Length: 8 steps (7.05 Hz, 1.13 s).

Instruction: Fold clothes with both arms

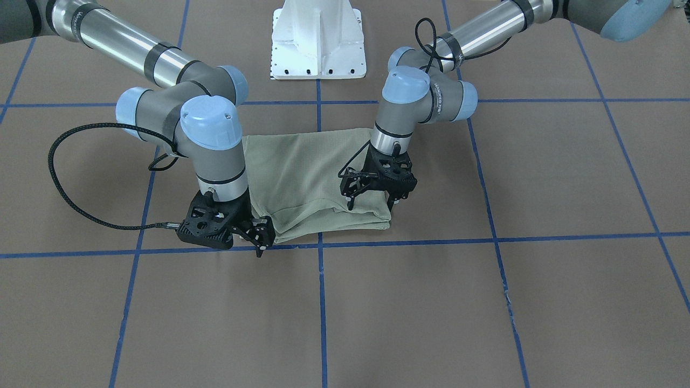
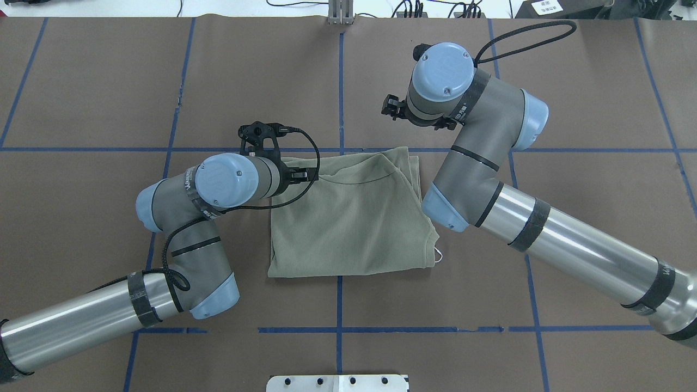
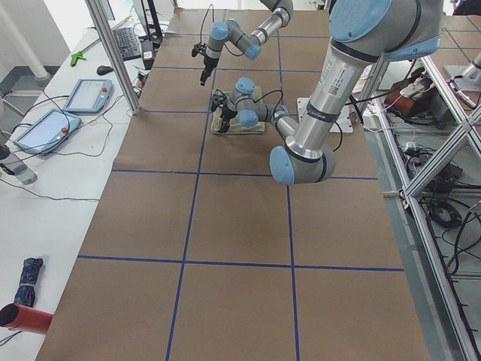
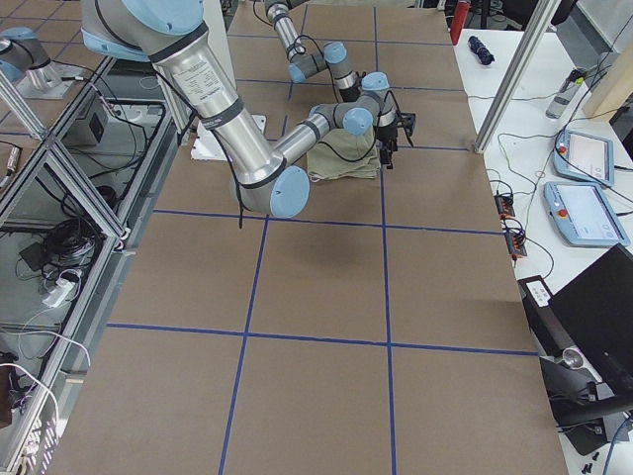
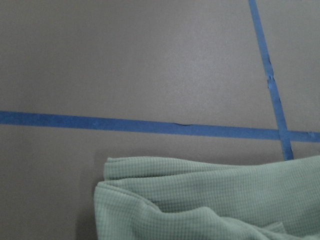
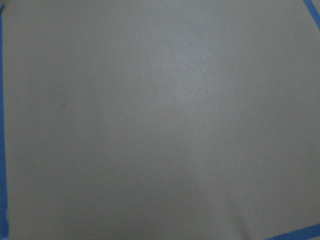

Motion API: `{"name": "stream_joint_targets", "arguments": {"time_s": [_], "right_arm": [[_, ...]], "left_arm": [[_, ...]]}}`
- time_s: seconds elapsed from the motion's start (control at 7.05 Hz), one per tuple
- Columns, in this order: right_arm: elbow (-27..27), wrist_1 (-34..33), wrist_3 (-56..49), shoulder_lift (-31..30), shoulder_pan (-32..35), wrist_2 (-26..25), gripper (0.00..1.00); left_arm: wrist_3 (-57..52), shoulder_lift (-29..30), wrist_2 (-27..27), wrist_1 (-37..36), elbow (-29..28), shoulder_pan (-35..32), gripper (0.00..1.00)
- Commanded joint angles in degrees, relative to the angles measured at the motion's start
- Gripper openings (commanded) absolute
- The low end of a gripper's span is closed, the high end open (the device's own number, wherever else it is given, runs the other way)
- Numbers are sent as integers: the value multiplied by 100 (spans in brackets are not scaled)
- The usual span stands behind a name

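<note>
Shirt folded into compact rectangle; we judge task near done. Left gripper spread over its corner, empty. Right gripper off cloth, closure unclear. Next we expect last fold or retreat.

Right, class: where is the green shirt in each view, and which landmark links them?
Front-facing: shirt at centre.
Overhead: shirt at centre.
Left: shirt small, top centre.
Right: shirt small, top centre.
Left wrist: shirt along the bottom.
Right wrist: not in it.
Landmark: blue tape line beside the shirt's edge away from the base.
</note>
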<state>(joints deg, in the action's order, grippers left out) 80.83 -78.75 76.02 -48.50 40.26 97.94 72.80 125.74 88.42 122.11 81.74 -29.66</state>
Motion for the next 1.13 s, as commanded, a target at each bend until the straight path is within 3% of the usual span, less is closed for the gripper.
{"name": "stream_joint_targets", "arguments": {"time_s": [0.0, 0.43, 0.57, 0.71, 0.99], "right_arm": [[3, 9, 0, -54, -1, -3, 100], [29, -61, -418, -98, 17, 233, 100], [116, -149, -918, -177, 199, 574, 100], [457, -454, -1445, -421, 497, 960, 100], [1684, -1725, -3146, -1184, 1348, 1612, 100]], "left_arm": [[-204, 21, -79, -3, -367, -442, 100], [-1053, 12, 217, -82, -317, -927, 100], [-1379, -75, 654, -474, 75, -1197, 100], [-2070, -363, 981, -1182, 879, -1487, 100], [-3816, -1013, 1945, -2397, 2122, -2460, 100]]}}
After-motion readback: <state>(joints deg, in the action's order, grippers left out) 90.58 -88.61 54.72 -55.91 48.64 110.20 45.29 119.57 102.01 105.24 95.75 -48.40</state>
